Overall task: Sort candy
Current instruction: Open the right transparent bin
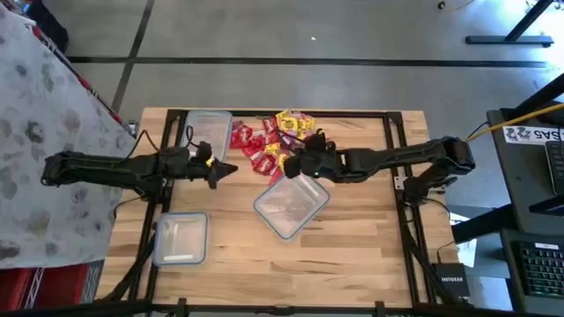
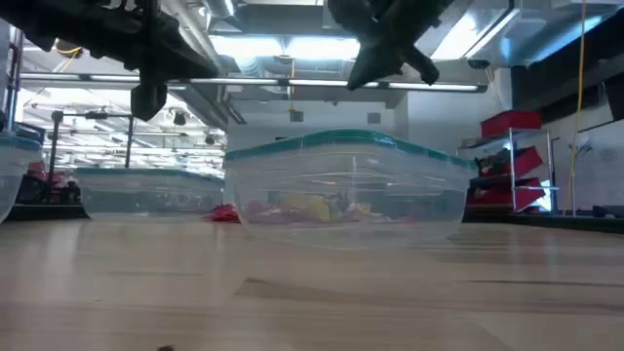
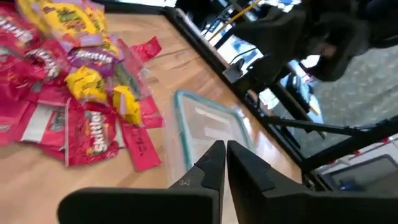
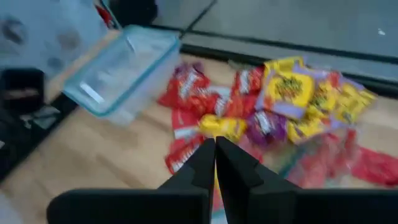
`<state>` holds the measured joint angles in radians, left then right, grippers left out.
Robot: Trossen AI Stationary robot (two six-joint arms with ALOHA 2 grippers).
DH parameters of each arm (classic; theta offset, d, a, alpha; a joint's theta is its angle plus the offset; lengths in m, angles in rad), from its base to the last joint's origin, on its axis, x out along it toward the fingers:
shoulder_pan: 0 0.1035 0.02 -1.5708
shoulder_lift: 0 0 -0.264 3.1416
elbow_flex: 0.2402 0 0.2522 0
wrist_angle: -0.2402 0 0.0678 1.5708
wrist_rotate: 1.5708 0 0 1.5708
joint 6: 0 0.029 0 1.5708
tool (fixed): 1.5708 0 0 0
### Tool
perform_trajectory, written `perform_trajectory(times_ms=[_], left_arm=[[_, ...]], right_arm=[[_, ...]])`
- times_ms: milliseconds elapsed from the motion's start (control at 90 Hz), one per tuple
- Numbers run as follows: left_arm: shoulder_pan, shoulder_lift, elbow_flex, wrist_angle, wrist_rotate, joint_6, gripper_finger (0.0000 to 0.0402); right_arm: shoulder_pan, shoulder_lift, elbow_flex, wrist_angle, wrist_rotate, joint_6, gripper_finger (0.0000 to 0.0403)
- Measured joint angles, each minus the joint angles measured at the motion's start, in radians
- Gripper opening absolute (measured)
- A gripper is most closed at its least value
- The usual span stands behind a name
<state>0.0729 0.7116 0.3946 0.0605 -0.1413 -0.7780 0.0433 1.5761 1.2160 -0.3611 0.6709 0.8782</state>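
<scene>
The candy lies in a loose heap on the far middle of my table, red packs toward my left side, yellow ones at the far edge and a few purple among them. Through my left wrist camera I can read "Skittles" in white on a red pack and again on a purple one; the yellow packs carry print too small for me to make out. The packs are flat oblongs and their long axes point every which way, with no common heading; the red Skittles pack nearest my left fingers lies roughly along my reach. My left gripper hangs above the wood just left of the heap, jaws pressed together with nothing between them. My right gripper hovers over the near edge of the heap, right above the yellow and red packs, and its jaws are likewise closed on nothing. A clear tub with a teal rim sits askew just near of the heap, under my right arm. A second tub stands at the heap's left at the far edge, and a third sits toward the near left corner.
</scene>
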Motion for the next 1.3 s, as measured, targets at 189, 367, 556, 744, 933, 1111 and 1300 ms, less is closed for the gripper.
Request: perform_trajectory(times_ms=[189,367,556,744,933,1111,1300], left_arm=[[0.026,0.0,0.0,0.002,0.0,-0.005,0.0],[0.04,0.0,0.0,0.004,-0.035,-0.007,0.0],[0.04,0.0,0.0,0.004,-0.088,-0.007,0.0],[0.04,-0.002,0.0,0.002,-0.089,0.019,0.0],[0.038,-0.003,0.0,0.003,-0.086,0.031,0.0],[0.038,-0.006,0.0,0.003,-0.084,0.082,0.0],[0.038,-0.007,0.0,0.014,-0.084,0.053,0.0]], right_arm=[[0.002,0.012,0.0,0.02,-0.009,-0.097,0.0001],[0.002,0.012,0.0,0.014,-0.021,-0.131,0.0001],[0.002,0.012,0.0,0.017,-0.094,-0.133,0.0001],[0.002,0.012,0.0,0.017,-0.153,-0.133,0.0001],[0.002,0.012,0.0,0.015,-0.224,-0.132,0.0001],[0.002,0.012,0.0,0.015,-0.278,-0.132,0.0001],[0.002,0.012,0.0,0.015,-0.29,-0.132,0.0001]])
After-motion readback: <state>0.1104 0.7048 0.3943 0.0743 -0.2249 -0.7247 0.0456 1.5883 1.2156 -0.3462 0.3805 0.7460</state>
